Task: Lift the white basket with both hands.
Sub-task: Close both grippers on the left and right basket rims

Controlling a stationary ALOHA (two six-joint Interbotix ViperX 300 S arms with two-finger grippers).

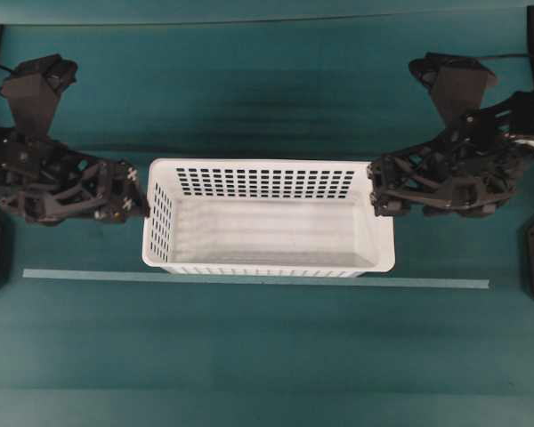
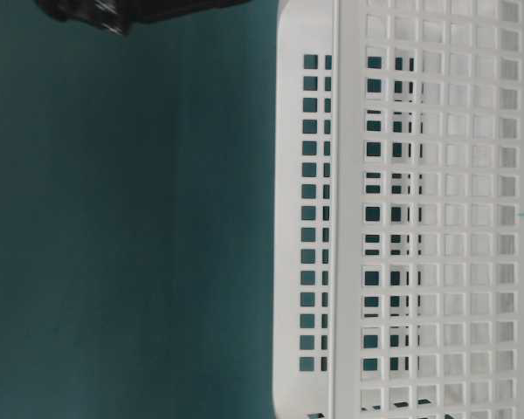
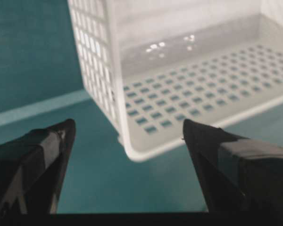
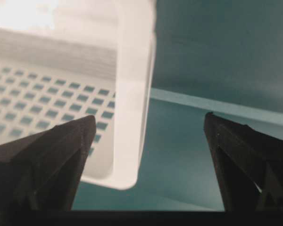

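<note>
Black fingers [image 3: 37,160] of the left tool [image 3: 125,132] fill the bottom of the left wrist view, spread wide with nothing between them; the basket [image 1: 267,218] corner rim sits just ahead in the gap, not touched. Likewise in the right wrist view the right tool [image 4: 148,125] stands released, its fingers [image 4: 240,160] wide apart, one on each side of the basket's end rim, clear of it.

From overhead, the basket rests on the green surface [image 1: 267,356], centred, long side across the view, with a pale tape line [image 1: 427,283] just along its near edge. Left tool [image 1: 142,200] is at the basket's left end wall, right tool [image 1: 376,191] at its right end; whether either touches the rim cannot be told from above. Both arms reach in from the outer edges.

At table level the basket's perforated wall [image 2: 419,218] fills the right side, and a dark bit of an arm [image 2: 96,13] shows at the top; which arm is unclear
</note>
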